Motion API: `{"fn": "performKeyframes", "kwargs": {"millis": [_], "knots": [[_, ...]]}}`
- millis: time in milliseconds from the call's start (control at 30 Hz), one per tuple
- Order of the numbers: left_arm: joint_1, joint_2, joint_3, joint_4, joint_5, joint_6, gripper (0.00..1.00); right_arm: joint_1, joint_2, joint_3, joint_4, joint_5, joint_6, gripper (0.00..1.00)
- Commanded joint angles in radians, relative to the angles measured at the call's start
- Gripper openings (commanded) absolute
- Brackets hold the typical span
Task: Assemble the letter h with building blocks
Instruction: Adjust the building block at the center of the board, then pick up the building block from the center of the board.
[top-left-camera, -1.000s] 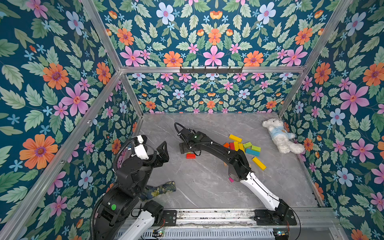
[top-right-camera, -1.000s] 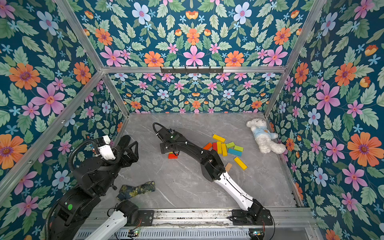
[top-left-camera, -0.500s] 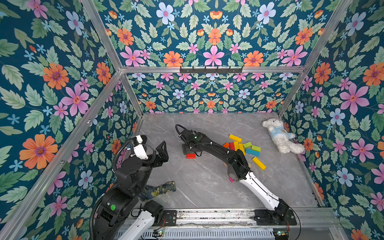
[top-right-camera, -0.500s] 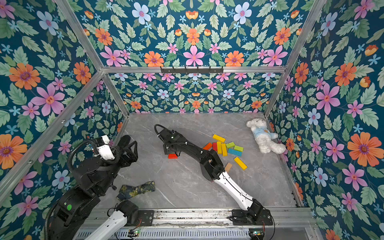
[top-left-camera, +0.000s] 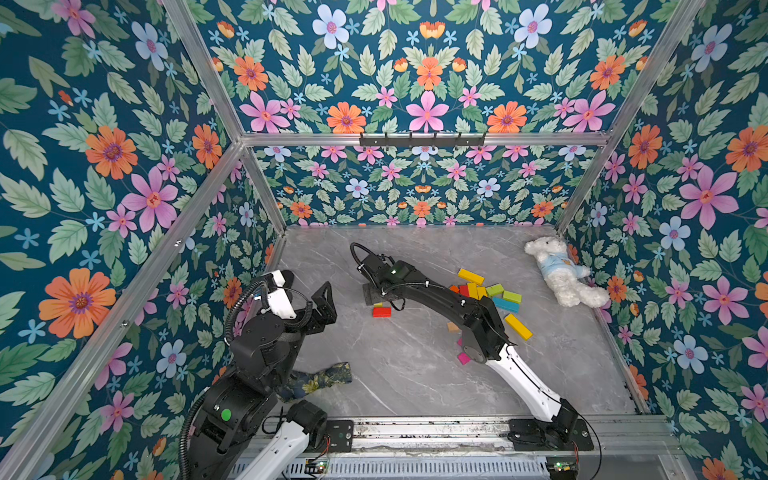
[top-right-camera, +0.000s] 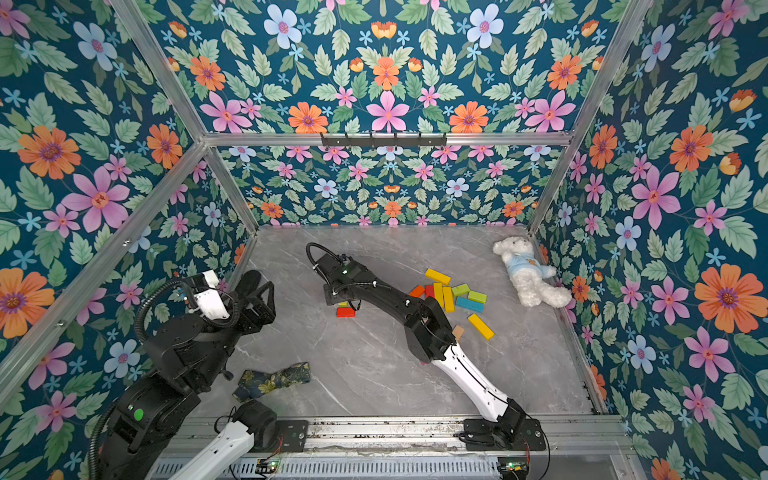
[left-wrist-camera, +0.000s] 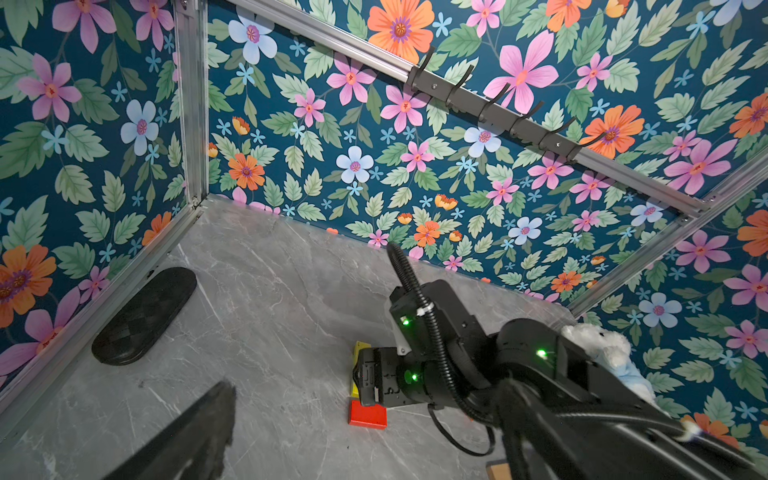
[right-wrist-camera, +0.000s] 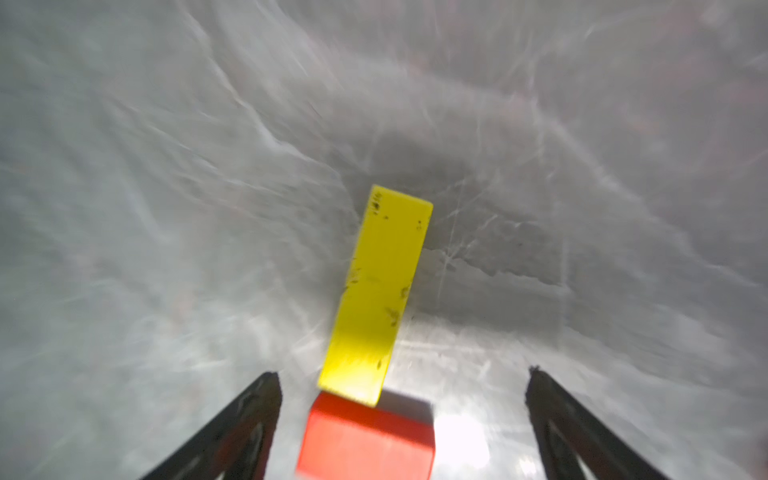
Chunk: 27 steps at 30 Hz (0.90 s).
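Observation:
My right gripper (right-wrist-camera: 403, 374) is open low over the middle-left of the table, seen in both top views (top-left-camera: 376, 296) (top-right-camera: 338, 296). A yellow block (right-wrist-camera: 380, 291) lies flat ahead of its fingers (right-wrist-camera: 249, 411), one end against a red block (right-wrist-camera: 365, 440) that sits between them, untouched. Both top views show the red block (top-left-camera: 381, 311) (top-right-camera: 345, 312) beside the gripper. The other building blocks lie in a loose pile (top-left-camera: 490, 291) (top-right-camera: 453, 293) to the right. My left gripper (top-left-camera: 322, 303) (left-wrist-camera: 174, 374) hangs open and empty by the left wall.
A white plush bear (top-left-camera: 561, 274) (top-right-camera: 528, 272) lies at the back right corner. A floral cloth (top-left-camera: 320, 378) (top-right-camera: 274, 378) lies near the front left. A yellow block (top-left-camera: 518, 326), a plain wood block (top-left-camera: 453, 327) and a pink block (top-left-camera: 464, 358) lie near my right arm.
My right gripper has shifted slightly to the right over the red and yellow blocks. The left arm has stayed still.

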Motion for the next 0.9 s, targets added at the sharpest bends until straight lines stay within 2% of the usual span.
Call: {"fn": "performKeyframes", "kwargs": {"millis": [0,100,133,233,333,500,600,700,767,867], "knots": [[0.0,-0.007,0.008,0.0,-0.01,0.003,1.0,0.029,-0.083,-0.085,0.046,0.051,-0.013,0.87],[0.0,-0.011,0.006,-0.001,-0.006,0.004,0.99,0.062,-0.154,-0.227,0.066,0.056,0.025,0.65],[0.0,-0.012,0.006,-0.003,-0.005,0.004,0.99,0.073,-0.179,-0.278,0.076,0.068,0.044,0.63],[0.0,-0.017,-0.005,-0.001,0.003,0.004,0.99,0.083,-0.304,-0.475,0.157,0.077,0.116,0.69],[0.0,-0.015,-0.017,0.0,0.019,0.001,0.99,0.068,-0.446,-0.66,0.214,0.112,0.149,0.71],[0.0,-0.015,-0.037,0.004,0.024,-0.005,0.99,-0.035,-0.608,-0.87,0.14,0.072,0.228,0.71],[0.0,-0.016,-0.048,0.015,0.032,-0.005,0.99,-0.083,-0.671,-0.95,0.121,0.074,0.185,0.75],[0.0,-0.006,-0.048,0.02,0.039,-0.005,0.99,-0.151,-0.704,-0.975,0.068,0.001,0.107,0.69],[0.0,-0.003,-0.049,0.022,0.043,-0.006,0.99,-0.156,-0.743,-1.007,0.049,-0.004,0.071,0.68],[0.0,-0.005,-0.065,0.033,0.047,-0.006,0.99,-0.151,-0.821,-1.111,0.05,-0.012,0.095,0.69]]}}
